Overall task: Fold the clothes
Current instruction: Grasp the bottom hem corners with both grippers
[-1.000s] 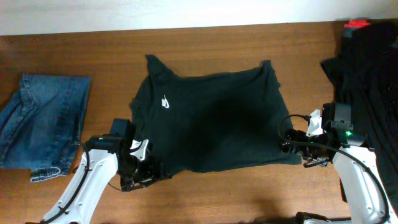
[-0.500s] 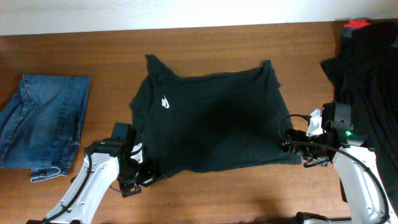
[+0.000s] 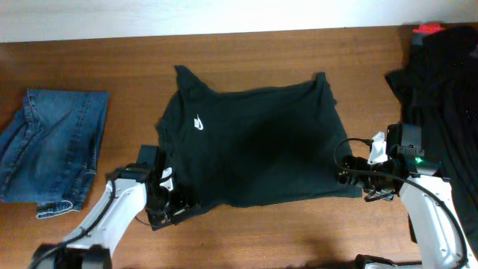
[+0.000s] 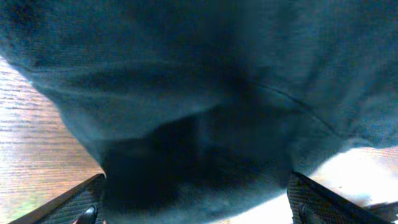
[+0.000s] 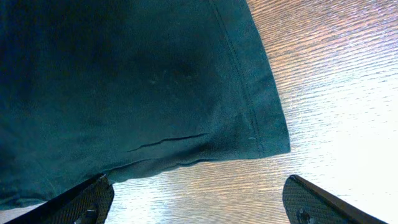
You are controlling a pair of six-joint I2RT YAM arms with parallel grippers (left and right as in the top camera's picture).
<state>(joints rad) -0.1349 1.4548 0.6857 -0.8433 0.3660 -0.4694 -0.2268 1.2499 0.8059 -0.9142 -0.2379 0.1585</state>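
Note:
The black T-shirt (image 3: 254,146) lies spread flat on the wooden table, its small white logo (image 3: 198,122) to the left. My left gripper (image 3: 173,207) is at the shirt's near left corner. In the left wrist view its fingers (image 4: 196,208) are wide open with a bulge of shirt fabric (image 4: 199,93) between them. My right gripper (image 3: 351,178) is at the near right corner. In the right wrist view its fingers (image 5: 196,205) are open over bare wood, just short of the shirt's hemmed corner (image 5: 267,134).
Folded blue jeans (image 3: 52,149) lie at the left edge. A heap of dark clothes (image 3: 448,90) fills the right side, with a red item (image 3: 428,28) at the far right corner. Bare wood (image 3: 269,232) runs along the near edge.
My left arm has shifted slightly, lowering its gripper over the shirt's near left corner. The right arm and the shirt have not moved.

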